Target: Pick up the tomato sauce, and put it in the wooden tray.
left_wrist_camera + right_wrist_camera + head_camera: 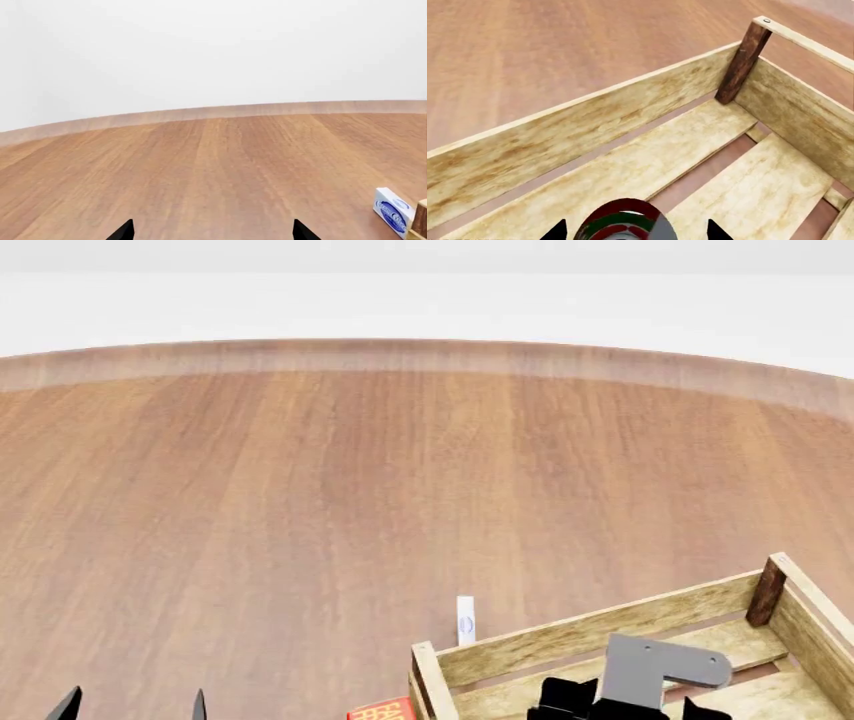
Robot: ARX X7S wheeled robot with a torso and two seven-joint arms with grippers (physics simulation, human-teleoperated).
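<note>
— From the left wrist camera, what can be counted?

— Two black fingertips of the left gripper (213, 231) are seen, set wide apart with nothing between them, above one brown wood-grain table (200, 165). One white and blue box (391, 211) is seen at the edge, touching a pale wooden corner of the wooden tray (420, 220).

— And over the head camera?

— One wooden tray (587, 635) is shown, rectangular, of pale rough slats with darker corner posts. One thin white box stands upright just beside its far wall. One red box (383, 709) is cut off at the frame edge, next to the tray's near corner. The right gripper (625, 710) is held over the tray's inside, under a grey bracket; its grip cannot be told from this view. Two left fingertips are seen at the lower left.

— From the right wrist camera?

— One can of tomato sauce (627, 222), round, with red, green and silver, is seen loose between two open dark fingertips, on the tray's floor slats, near one dark post (740, 62).
</note>
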